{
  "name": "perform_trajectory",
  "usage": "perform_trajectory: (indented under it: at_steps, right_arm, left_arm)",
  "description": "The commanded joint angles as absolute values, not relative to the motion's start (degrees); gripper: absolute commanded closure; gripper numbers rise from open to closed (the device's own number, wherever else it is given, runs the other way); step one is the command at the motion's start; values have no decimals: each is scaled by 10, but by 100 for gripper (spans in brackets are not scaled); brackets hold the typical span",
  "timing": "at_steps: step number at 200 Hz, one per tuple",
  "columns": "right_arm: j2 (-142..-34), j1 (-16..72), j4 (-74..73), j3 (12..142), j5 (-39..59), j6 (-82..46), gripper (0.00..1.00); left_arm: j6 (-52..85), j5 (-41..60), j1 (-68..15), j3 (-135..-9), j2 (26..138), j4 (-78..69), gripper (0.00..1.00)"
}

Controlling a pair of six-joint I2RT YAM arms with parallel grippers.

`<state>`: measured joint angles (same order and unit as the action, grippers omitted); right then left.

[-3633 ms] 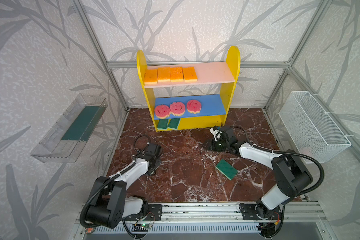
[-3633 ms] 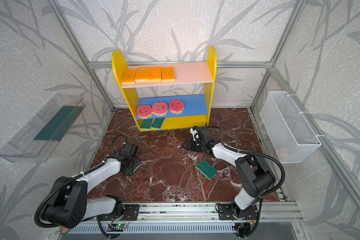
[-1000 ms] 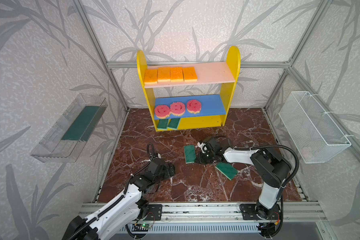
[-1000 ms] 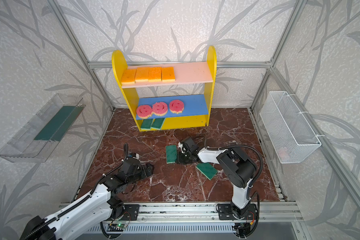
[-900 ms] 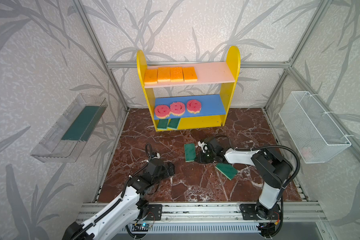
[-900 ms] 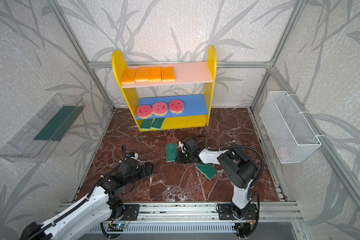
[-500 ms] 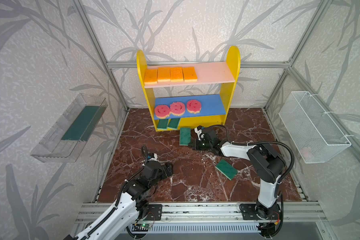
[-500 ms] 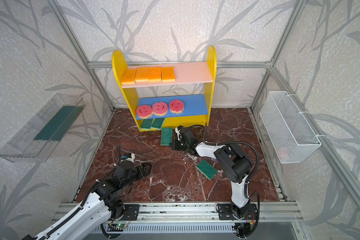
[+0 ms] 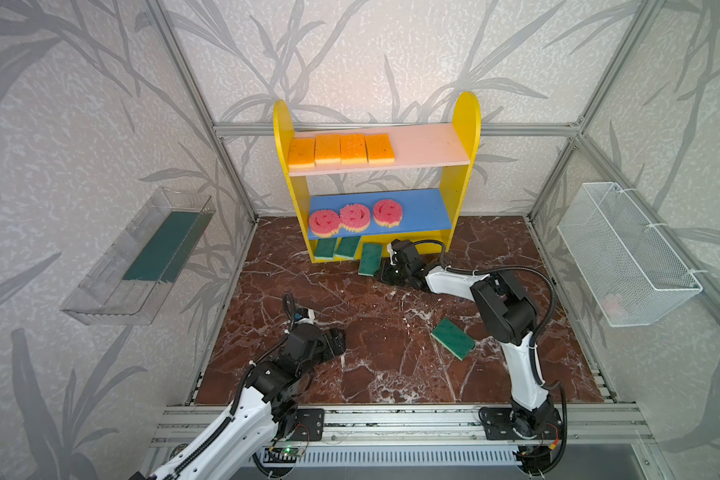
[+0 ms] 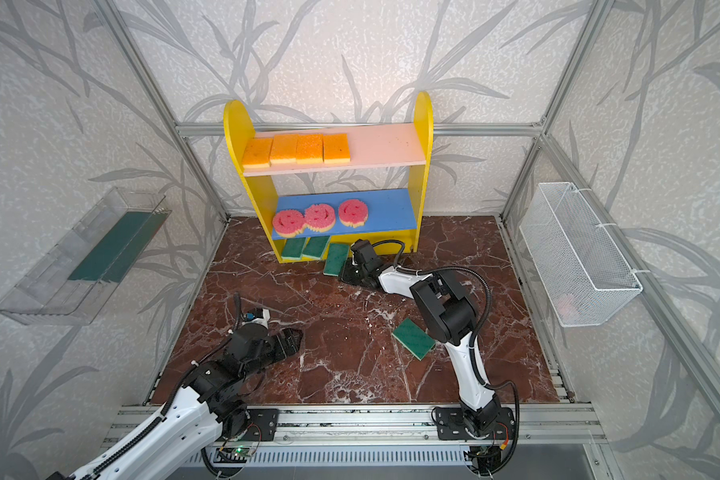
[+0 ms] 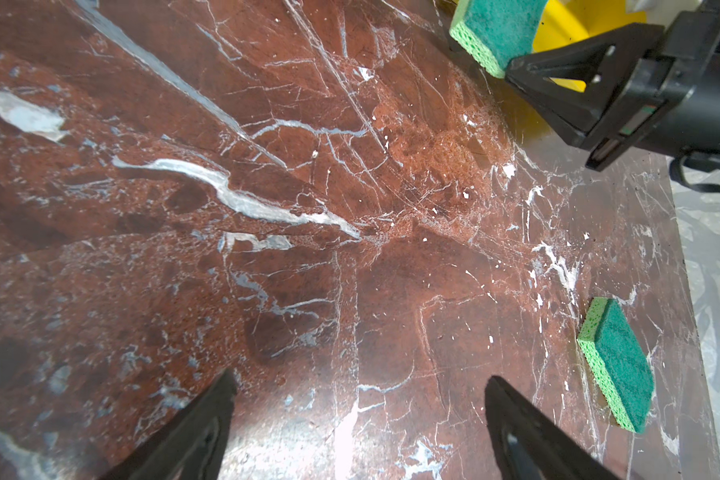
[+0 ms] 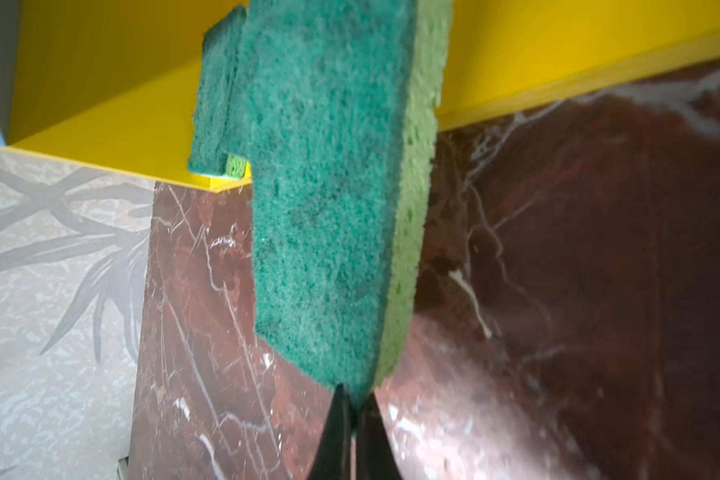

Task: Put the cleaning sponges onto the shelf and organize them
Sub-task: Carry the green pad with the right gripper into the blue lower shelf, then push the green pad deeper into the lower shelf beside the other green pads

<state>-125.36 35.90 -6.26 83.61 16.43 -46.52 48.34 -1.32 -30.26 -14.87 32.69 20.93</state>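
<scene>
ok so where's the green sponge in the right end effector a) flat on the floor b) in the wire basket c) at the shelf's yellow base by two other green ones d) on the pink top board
c: the right end effector pinches the green sponge at the yellow base of the shelf, beside two green sponges.

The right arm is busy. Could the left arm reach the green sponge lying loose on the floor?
Probably yes. The left gripper is open and empty, and only bare floor lies between it and the loose green sponge; the right arm stands close by.
</scene>
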Motion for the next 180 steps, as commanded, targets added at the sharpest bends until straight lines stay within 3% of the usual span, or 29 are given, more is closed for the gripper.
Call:
perform_trajectory:
  at_steps: [1,180]
  right_arm:
    - [-1273,354,-36,874,154,-472,100]
    - [-1413,329,74,1096,163,-498,100]
  left_arm:
    - [477,-8,-300,-145,330,198,5]
    - [476,-5,-300,-144,359,174,6]
